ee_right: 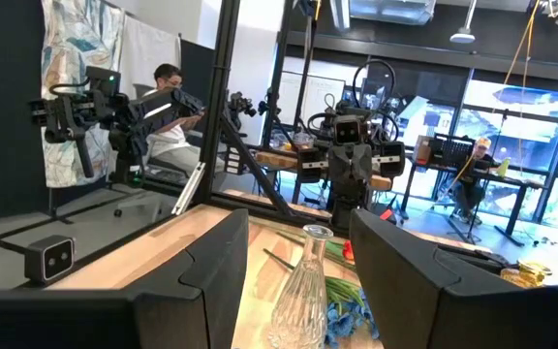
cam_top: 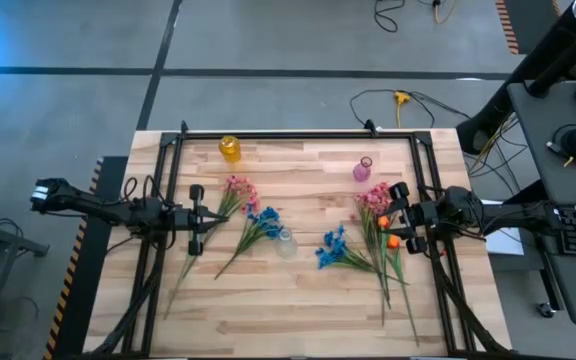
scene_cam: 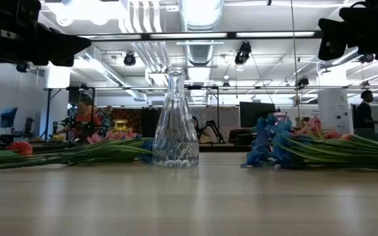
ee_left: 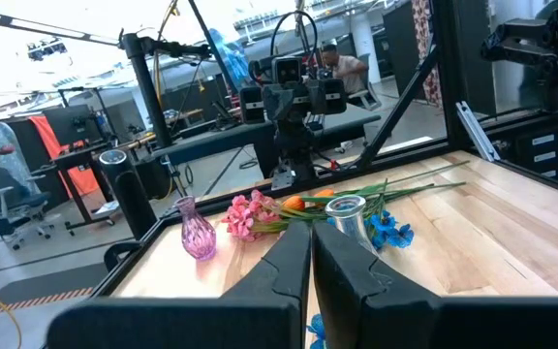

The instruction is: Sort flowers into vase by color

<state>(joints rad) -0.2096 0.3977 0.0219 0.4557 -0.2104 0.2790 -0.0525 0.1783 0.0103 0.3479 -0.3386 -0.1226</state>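
Note:
Two groups of flowers lie flat on the wooden table. On the left are a pink spray (cam_top: 238,188) and a blue cluster (cam_top: 264,220). On the right are a pink spray (cam_top: 373,198), orange buds (cam_top: 389,232) and a blue cluster (cam_top: 332,249). A clear glass vase (cam_top: 286,242) (scene_cam: 176,118) stands upright mid-table between them. A yellow vase (cam_top: 230,148) and a small purple vase (cam_top: 363,168) (ee_left: 199,233) stand near the far edge. My left gripper (cam_top: 196,218) (ee_left: 311,247) hovers shut at the table's left. My right gripper (cam_top: 400,215) (ee_right: 298,242) hovers open at the right, above its flowers.
A black metal frame (cam_top: 298,134) runs round the table's far and side edges. Bare wood lies along the near edge (cam_top: 288,320). People sit at desks in the room beyond (ee_right: 168,107).

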